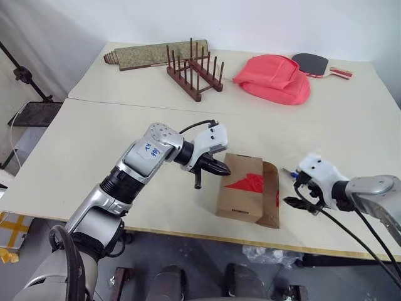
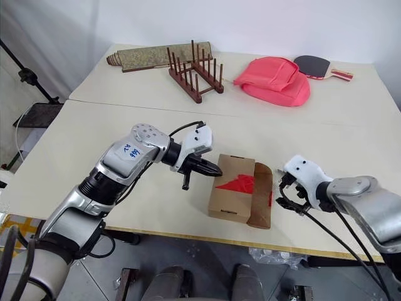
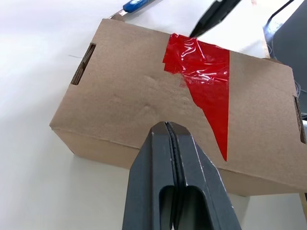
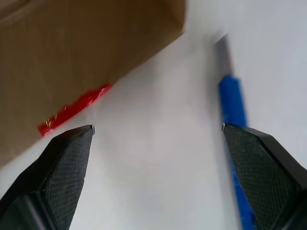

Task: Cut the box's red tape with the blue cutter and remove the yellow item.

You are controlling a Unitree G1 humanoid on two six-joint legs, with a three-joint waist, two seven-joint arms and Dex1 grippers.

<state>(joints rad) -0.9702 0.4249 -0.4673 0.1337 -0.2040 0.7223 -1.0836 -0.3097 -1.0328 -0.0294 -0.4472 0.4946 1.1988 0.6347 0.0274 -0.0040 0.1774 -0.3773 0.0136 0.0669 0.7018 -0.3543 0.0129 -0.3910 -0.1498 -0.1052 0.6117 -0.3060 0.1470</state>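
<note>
The brown box [image 1: 241, 191] lies near the table's front edge, with one end flap [image 1: 270, 195] folded open on its right side. Ragged red tape [image 1: 249, 183] runs across its top, and a strip of red tape [image 4: 72, 109] shows on its side. My left gripper [image 1: 220, 168] hovers just left of the box, shut and empty; its own view looks down on the box top past the fingers [image 3: 192, 187]. My right gripper [image 1: 293, 191] is open, low over the table right of the flap. The blue cutter [image 4: 233, 108] lies on the table by one of its fingertips. The yellow item is on the floor below the table's left side.
At the back of the table are a wooden peg rack [image 1: 194, 72], a rolled mat [image 1: 153, 55], a pink-red fabric bag [image 1: 276, 78] and a table-tennis paddle [image 1: 316, 64]. The table's front edge [image 1: 207, 233] runs just below the box.
</note>
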